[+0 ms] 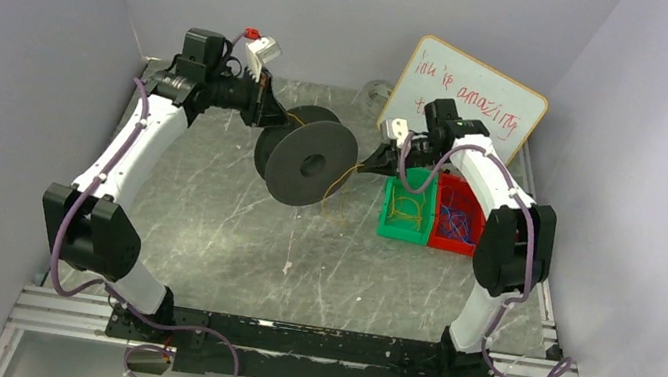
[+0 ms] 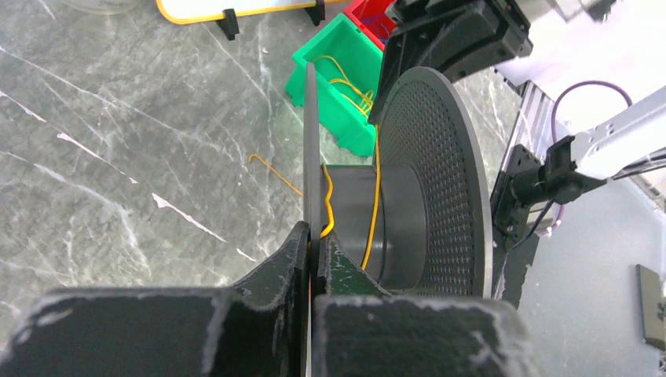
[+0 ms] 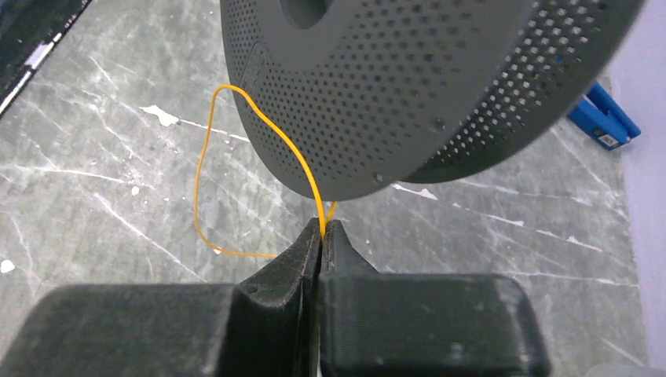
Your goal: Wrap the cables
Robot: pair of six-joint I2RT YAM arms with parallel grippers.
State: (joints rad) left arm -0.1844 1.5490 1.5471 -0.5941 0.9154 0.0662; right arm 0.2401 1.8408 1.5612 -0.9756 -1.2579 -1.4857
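Right wrist: right gripper (image 3: pixel 322 228) pinches cable (image 3: pixel 198 177) just below spool (image 3: pixel 408 86), cable running up onto it; left gripper (image 2: pixel 312 236) clamps spool's opposite side.

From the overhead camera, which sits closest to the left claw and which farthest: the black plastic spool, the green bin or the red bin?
1. Black plastic spool: rim pinched in the left gripper.
2. Green bin: right of the spool.
3. Red bin: farther right, beside the green one.

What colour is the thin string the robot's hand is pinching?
Yellow-orange. The cable shows best in the right wrist view.
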